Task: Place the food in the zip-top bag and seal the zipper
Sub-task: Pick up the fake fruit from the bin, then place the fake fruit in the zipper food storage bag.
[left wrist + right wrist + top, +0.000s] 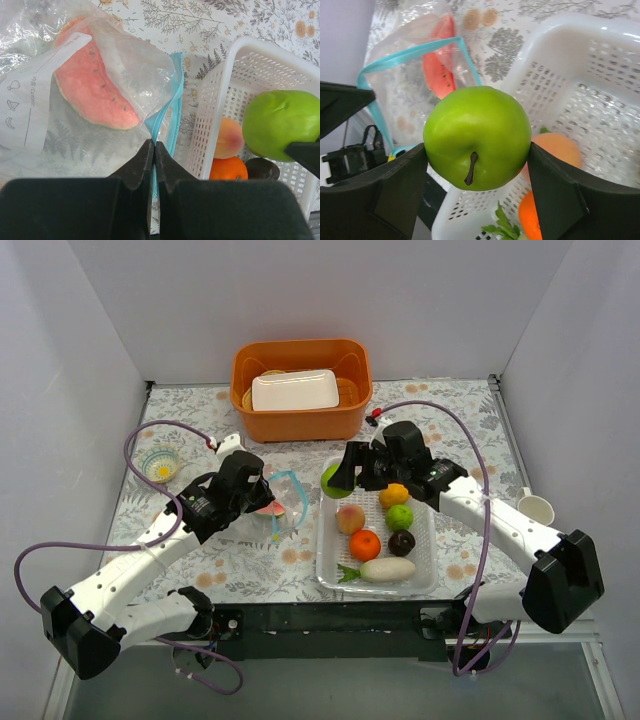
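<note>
Checking wrist views, we see our right gripper (476,165) clamping a green apple (477,130); both views show our left gripper (154,150) pinched on the zipper (176,80).

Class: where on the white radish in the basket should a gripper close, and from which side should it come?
Across the middle of the white radish, from straight above, probably. It lies flat along the near wall of the mesh basket, leaves to the left; the walls block a sideways approach.
</note>
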Available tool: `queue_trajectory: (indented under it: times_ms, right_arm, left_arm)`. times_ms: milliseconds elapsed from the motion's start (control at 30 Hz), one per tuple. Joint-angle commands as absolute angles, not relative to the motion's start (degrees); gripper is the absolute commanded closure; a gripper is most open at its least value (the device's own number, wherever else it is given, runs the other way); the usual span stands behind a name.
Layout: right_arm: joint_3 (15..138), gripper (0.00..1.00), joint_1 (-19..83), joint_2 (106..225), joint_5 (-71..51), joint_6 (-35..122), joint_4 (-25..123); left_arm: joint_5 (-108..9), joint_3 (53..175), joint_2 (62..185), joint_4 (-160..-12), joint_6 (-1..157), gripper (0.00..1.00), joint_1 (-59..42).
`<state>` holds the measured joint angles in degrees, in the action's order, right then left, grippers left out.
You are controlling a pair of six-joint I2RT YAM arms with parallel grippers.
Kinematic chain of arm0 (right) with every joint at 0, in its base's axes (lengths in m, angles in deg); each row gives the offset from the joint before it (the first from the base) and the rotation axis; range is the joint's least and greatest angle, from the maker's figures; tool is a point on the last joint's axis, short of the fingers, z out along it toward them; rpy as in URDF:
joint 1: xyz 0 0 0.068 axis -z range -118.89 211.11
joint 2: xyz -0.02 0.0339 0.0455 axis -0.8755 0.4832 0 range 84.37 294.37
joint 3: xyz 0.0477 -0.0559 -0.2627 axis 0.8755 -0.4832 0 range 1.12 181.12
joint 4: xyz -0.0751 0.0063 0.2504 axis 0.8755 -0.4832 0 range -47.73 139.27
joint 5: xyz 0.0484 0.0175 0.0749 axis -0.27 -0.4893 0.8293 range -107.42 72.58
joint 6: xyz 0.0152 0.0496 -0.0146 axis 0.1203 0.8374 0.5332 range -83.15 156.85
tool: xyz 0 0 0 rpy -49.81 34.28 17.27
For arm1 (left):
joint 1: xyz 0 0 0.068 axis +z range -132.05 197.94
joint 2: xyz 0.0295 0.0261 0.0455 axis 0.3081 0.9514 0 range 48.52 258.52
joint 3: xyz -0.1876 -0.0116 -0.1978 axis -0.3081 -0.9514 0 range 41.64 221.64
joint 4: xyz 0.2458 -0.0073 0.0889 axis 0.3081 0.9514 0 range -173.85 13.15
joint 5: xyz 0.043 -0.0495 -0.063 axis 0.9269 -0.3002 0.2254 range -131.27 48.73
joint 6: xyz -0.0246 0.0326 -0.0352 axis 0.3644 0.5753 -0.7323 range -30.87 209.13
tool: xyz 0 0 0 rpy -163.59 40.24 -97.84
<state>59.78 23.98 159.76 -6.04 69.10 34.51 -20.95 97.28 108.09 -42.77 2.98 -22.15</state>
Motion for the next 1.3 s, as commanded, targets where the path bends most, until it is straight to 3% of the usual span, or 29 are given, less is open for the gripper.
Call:
queue_trajectory:
  times_ms: [0, 600, 700, 733, 800, 833, 933, 1267]
  right_arm:
    - [61.06, 0.61, 21.92, 161.0, 1.12, 72.89, 43.03]
    - [76.51, 0.57, 11.02, 184.37, 6.92, 72.98, 46.03]
    - [80.74, 0.41, 10.22, 187.72, 7.81, 70.7, 43.83]
    - [81.36, 0.3, 10.13, 187.99, 7.72, 70.08, 42.34]
    - [81.37, 0.23, 10.13, 186.86, 6.85, 69.03, 41.98]
    - [81.19, 0.09, 10.22, 186.24, 5.8, 67.72, 40.84]
    - [81.19, 0.04, 10.22, 183.52, 2.45, 65.34, 39.52]
    - [84.8, 0.02, 10.22, 179.82, -9.65, 62.43, 29.15]
  left_arm:
    - [-20.79, 98.24, 106.97, -43.25, 3.79, 1.0, -22.31]
    - [-19.56, 99.48, 105.3, -42.98, 3.61, 1.0, -22.31]
    - [-18.77, 99.38, 103.9, -43.16, 3.18, 1.0, -22.31]
    - [-18.16, 99.38, 103.63, -42.9, 3.0, 1.0, -22.31]
    - [-17.63, 99.3, 102.93, -42.81, 2.74, 1.0, -22.31]
    - [-17.02, 99.21, 102.75, -42.54, 2.73, 1.0, -22.31]
    - [-15.87, 98.95, 102.13, -42.02, 2.38, 1.0, -22.31]
    - [-12.27, 99.3, 101.78, -40.08, 0.27, 1.0, -22.31]
